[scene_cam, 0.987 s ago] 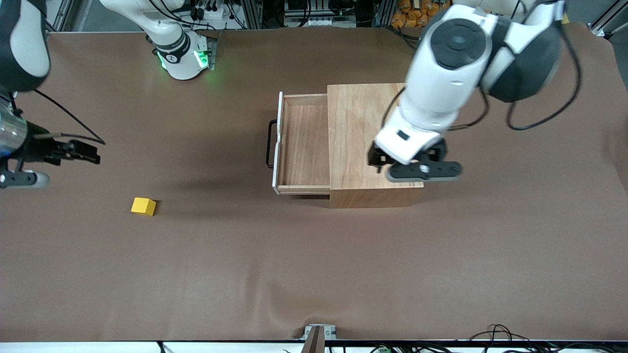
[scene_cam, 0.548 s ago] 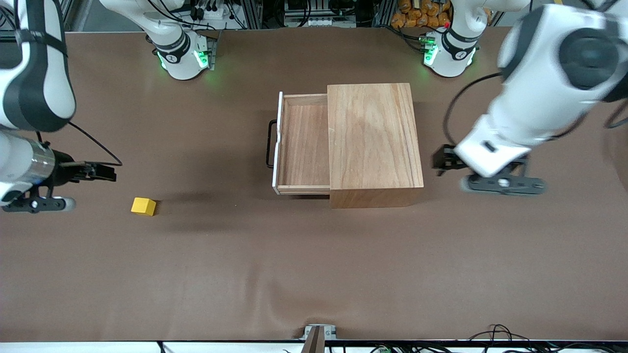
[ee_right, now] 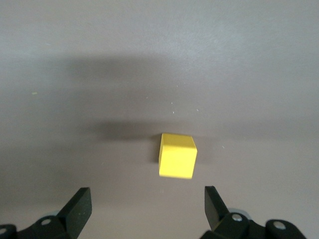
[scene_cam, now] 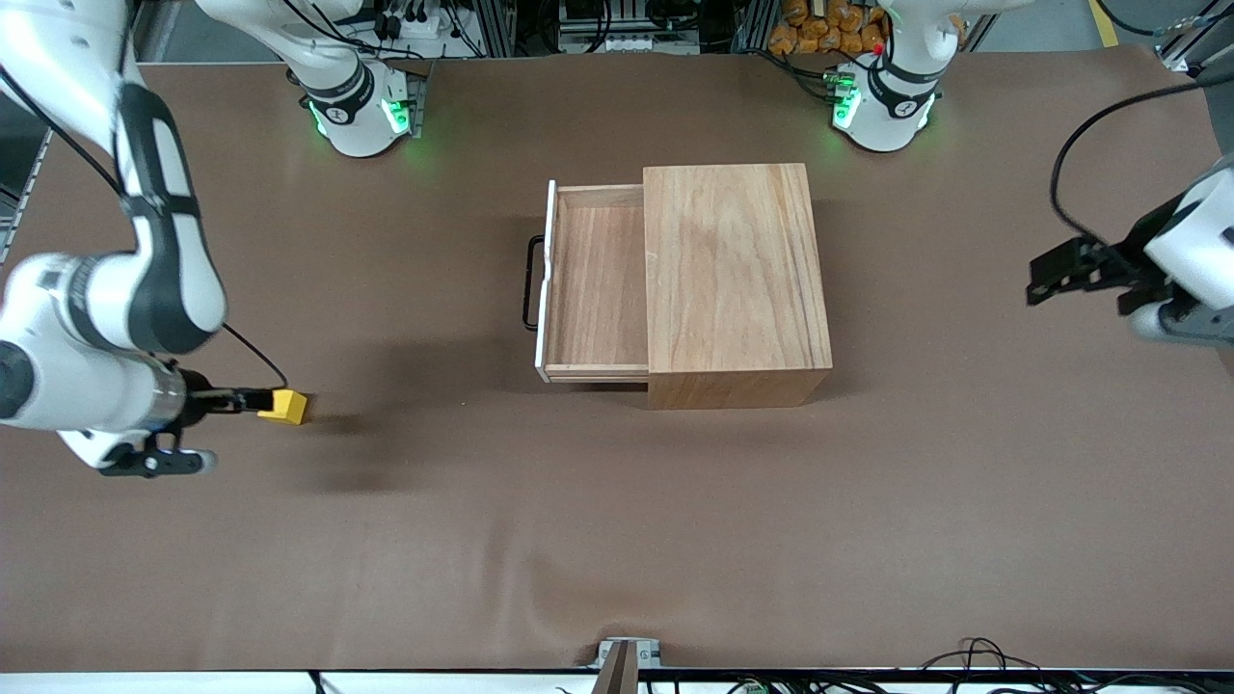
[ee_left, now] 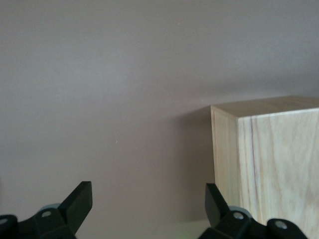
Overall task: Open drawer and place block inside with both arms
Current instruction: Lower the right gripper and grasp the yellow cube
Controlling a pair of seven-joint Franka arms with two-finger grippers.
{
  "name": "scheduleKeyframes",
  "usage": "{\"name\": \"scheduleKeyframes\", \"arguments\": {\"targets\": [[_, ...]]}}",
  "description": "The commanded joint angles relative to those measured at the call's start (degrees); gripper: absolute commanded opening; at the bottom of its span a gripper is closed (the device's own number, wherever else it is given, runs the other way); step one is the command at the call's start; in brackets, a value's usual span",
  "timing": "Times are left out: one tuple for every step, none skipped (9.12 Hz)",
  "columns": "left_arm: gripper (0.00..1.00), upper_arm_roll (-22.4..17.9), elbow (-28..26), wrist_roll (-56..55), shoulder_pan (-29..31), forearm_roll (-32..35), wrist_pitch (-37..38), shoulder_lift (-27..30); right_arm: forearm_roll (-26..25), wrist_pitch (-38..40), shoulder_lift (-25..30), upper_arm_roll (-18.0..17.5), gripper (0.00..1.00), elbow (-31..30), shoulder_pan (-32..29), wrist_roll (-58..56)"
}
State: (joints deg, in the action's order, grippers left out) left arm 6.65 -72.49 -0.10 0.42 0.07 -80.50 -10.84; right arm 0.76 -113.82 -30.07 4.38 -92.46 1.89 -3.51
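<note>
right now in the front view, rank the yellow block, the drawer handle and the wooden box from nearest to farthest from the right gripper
The right gripper is open, coming down over the table at the right arm's end.
1. Yellow block: on the table below the fingertips, not gripped.
2. Drawer handle: black wire on the open drawer's front, toward mid-table.
3. Wooden box: past the drawer, toward the left arm's end.

A wide bench covered in wrinkled brown cloth fills the frame. Along the top edge, metal frame rails, tangled black cables and orange objects. A small metal bracket sits at bottom centre.
</note>
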Motion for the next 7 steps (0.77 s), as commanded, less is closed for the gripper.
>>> {"name": "scheduleKeyframes", "arguments": {"targets": [[1.0,-0.66,-9.92,0.02,0.72,-0.33,1.05,10.98,-0.4,-16.97,3.86,-0.33,1.0,-16.02,-1.44,-1.05],[1.0,-1.45,-12.82,0.1,0.72,0.02,1.14,14.24,-0.4,-18.26,3.79,-0.33,1.0,-17.82,-2.32,-4.97],[1.0,-1.55,-16.33,0.02,0.81,0.11,2.62,18.01,-0.23,-18.71,3.01,-0.51,1.0,-17.84,-5.02,-9.28],[1.0,-1.46,-20.55,0.02,0.9,0.28,2.37,20.92,0.99,-19.15,2.31,-0.51,1.0,-17.93,-4.88,-9.32],[1.0,-1.46,-20.15,0.1,2.29,1.42,0.63,19.47,1.61,-19.24,1.6,-0.51,1.0,-18.02,-4.87,-9.32],[1.0,-1.81,-18.58,0.1,2.39,3.78,-1.74,17.28,3.79,-20.03,0.73,-0.51,1.0,-18.02,-4.7,-9.06],[1.0,-2.6,-18.74,0.02,2.3,4.32,-3.68,16.13,5.29,-20.99,0.37,-0.42,1.0,-18.19,-4.44,-5.23]]}}
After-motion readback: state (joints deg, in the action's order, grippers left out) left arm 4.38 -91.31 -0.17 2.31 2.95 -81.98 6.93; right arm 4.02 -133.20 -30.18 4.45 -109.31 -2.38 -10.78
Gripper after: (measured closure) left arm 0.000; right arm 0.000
